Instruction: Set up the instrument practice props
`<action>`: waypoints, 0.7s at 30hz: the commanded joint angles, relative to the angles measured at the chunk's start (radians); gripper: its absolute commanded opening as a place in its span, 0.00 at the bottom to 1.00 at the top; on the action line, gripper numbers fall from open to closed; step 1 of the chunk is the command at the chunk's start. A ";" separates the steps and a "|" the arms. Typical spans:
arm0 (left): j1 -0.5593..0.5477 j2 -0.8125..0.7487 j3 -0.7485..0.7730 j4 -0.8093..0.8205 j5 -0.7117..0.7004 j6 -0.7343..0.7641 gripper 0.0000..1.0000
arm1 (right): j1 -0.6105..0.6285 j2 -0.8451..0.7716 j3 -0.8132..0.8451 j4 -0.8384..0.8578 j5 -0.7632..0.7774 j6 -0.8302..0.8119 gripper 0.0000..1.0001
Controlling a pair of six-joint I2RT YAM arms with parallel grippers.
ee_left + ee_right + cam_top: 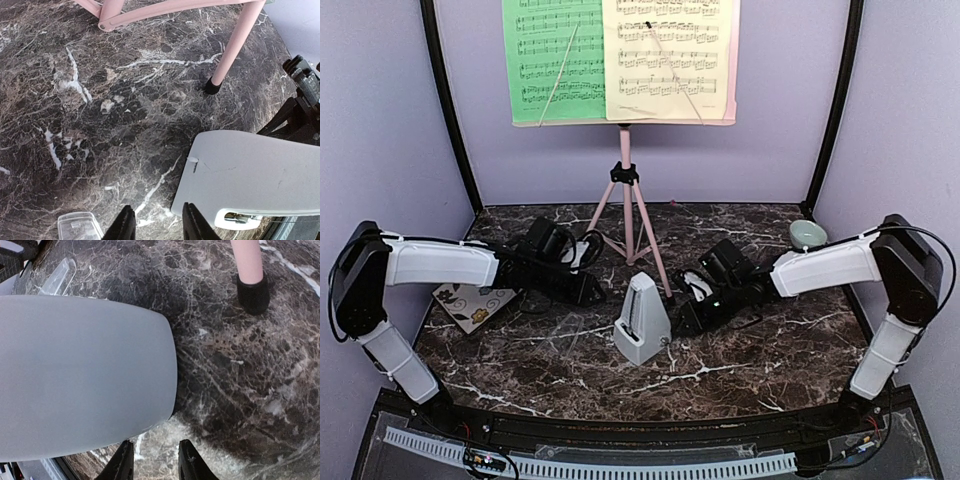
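The pink tripod music stand (626, 190) stands at the back of the marble table. On its desk rest the green music sheet (555, 60) and the pale yellow music sheet (665, 55). The light-grey pyramid metronome (642, 320) stands upright in front of the stand. My left gripper (598, 292) is just left of it and my right gripper (682, 305) just right of it. In the left wrist view the left gripper (157, 222) has a gap with only marble in it, beside the metronome (255, 175). The right gripper (155, 462) also holds nothing, with the metronome (75, 375) close on its left.
A floral square tile (470, 303) lies under the left arm. A small pale green bowl (807, 234) sits at the back right. The stand's legs (235, 50) and black foot (252, 292) are close to both grippers. Purple walls and black posts enclose the table.
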State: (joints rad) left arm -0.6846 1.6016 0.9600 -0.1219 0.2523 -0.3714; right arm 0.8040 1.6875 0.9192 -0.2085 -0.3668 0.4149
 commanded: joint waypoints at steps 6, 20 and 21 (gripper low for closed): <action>-0.004 -0.054 -0.075 0.039 0.008 -0.014 0.32 | -0.023 0.154 0.199 0.052 0.009 -0.030 0.31; -0.066 -0.011 -0.108 0.156 0.083 -0.058 0.28 | -0.031 0.227 0.408 -0.005 -0.026 -0.085 0.33; -0.073 0.000 -0.104 0.163 0.083 -0.066 0.28 | -0.031 0.206 0.393 -0.010 -0.023 -0.085 0.34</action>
State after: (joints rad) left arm -0.7204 1.5875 0.8581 -0.0315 0.2935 -0.4057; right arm 0.7700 1.9472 1.3312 -0.2302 -0.3706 0.3504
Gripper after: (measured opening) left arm 0.282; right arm 0.329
